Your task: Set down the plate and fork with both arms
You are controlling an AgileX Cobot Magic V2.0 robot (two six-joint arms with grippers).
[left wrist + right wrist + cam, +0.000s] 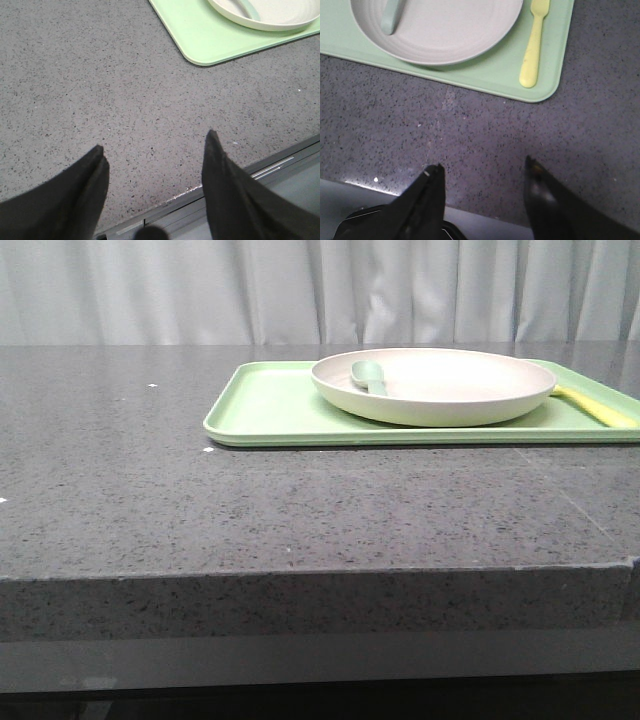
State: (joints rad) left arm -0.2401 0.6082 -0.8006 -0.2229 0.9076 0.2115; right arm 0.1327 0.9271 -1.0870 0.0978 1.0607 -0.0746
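The cream-white plate (435, 385) rests on a light-green tray (270, 410) at the back right of the table, also seen in the left wrist view as plate (275, 15) and in the right wrist view as plate (445, 30). The yellow fork (595, 407) lies on the tray to the plate's right, its handle toward the front; in the right wrist view the fork's head is cut off by the top edge. My left gripper (155, 142) hangs open over bare counter near the front edge. My right gripper (482, 165) is open too, empty, short of the tray.
A pale grey-green spoon (368, 377) lies inside the plate. The tray (540, 90) sits on a dark speckled stone counter (200, 500) whose front edge (320, 575) runs across the front view. Grey curtains hang behind.
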